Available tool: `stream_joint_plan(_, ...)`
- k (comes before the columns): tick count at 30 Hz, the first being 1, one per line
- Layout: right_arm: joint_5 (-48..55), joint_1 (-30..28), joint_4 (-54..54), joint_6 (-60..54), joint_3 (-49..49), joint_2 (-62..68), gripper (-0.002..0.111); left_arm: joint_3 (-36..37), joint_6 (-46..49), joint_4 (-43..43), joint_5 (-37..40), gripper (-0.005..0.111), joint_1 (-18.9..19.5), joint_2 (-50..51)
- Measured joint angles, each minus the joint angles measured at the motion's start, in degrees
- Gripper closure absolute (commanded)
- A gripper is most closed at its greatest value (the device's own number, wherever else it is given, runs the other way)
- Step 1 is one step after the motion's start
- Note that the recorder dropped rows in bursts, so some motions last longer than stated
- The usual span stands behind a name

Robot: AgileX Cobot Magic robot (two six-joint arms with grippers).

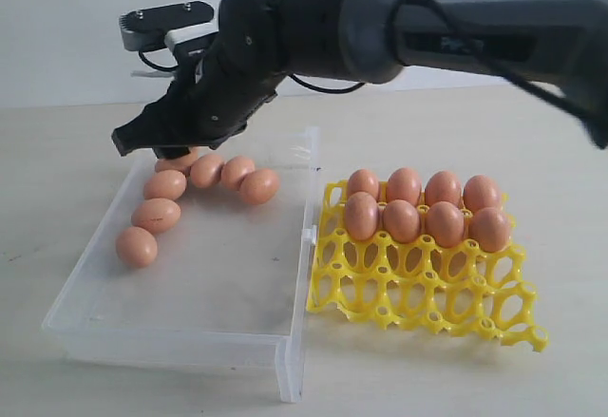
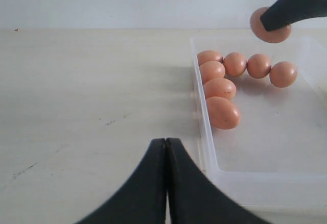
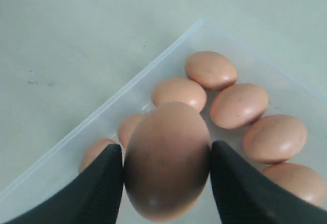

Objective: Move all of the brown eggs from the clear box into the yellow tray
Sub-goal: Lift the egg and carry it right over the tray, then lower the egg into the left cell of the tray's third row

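The right gripper (image 3: 166,152) is hanging over the far corner of the clear box (image 1: 218,284), its fingers spread wide and pinching one brown egg (image 2: 268,32) by its sides. Seemingly seven other brown eggs (image 2: 223,113) are lying in a curved row in that box, though the arm is blocking part of it. Eight more are sitting in the yellow tray's (image 1: 427,293) two far rows. The left gripper (image 2: 166,147) is hovering over the table (image 2: 76,106) beside the box, fingers pressed together, empty.

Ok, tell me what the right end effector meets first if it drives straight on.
Likely the loose brown eggs in the clear box: the right end effector, gripping the held egg, points down at them. Depth is unclear.
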Motion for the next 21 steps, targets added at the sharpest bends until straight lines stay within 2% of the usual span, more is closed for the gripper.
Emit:
stream_joint_plan(7, -15.49, 0.12, -1.13, 0.00, 25.99, -16.80, 0.108, 0.00, 0.00, 0.00, 0.00, 0.107, 0.00, 0.00)
stream_joint_plan(13, -21.05, -2.69, -1.77, 0.20, 40.25, -28.88, 0.108, 0.00, 0.00, 0.00, 0.00, 0.107, 0.00, 0.00)
stream_joint_plan(17, -28.59, -7.89, 0.24, 0.35, 50.36, -30.27, 0.108, 0.00, 0.00, 0.00, 0.00, 0.107, 0.00, 0.00)
stream_joint_plan(21, -35.25, -9.51, 4.02, 0.35, 56.14, -30.12, 0.108, 0.00, 0.00, 0.00, 0.00, 0.107, 0.00, 0.00)
